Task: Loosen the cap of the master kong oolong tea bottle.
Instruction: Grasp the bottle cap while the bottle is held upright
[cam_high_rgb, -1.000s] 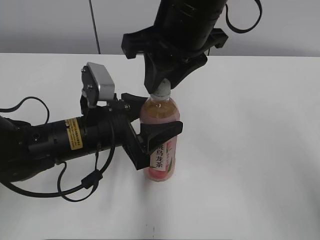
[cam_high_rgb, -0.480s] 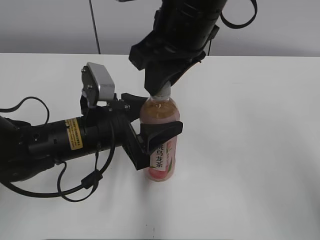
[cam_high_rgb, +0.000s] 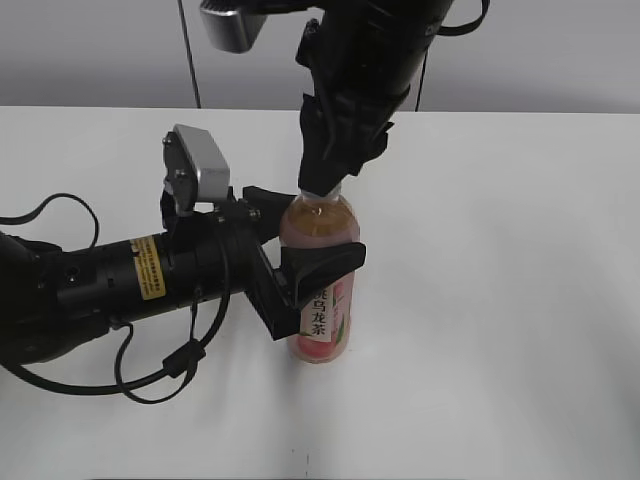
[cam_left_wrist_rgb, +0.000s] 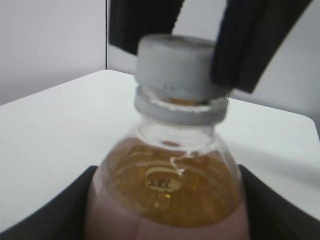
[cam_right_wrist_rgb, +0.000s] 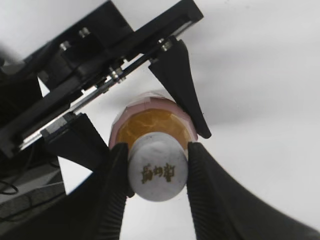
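A: Start with the exterior view. Where is the master kong oolong tea bottle?

B: Upright on the white table, a little left of centre. The left gripper reaches in from the left on its black arm and clamps the bottle's body between 2 black fingers, 1 behind the shoulder and 1 across the front above the pink label.

A: And the top of it?

B: The right gripper comes down from above, and its fingers close on the cap, of which only a sliver of white shows beneath them.

A: Now the left wrist view.

B: The bottle fills the frame, amber tea up into the shoulder, with the cap and its collar ring just above. The right gripper's 2 dark fingers press the cap from both sides. The left gripper's own fingers show only as dark wedges in the bottom corners, tight against the bottle's sides.

A: And the right wrist view?

B: It looks straight down on the cap, with its small dark logo on top. The right gripper has 1 finger on each side of the cap, both touching the ribbed edge, so it is clenched on it. Beneath, the bottle's shoulder sits between the left gripper's fingers, which hold it from both sides.
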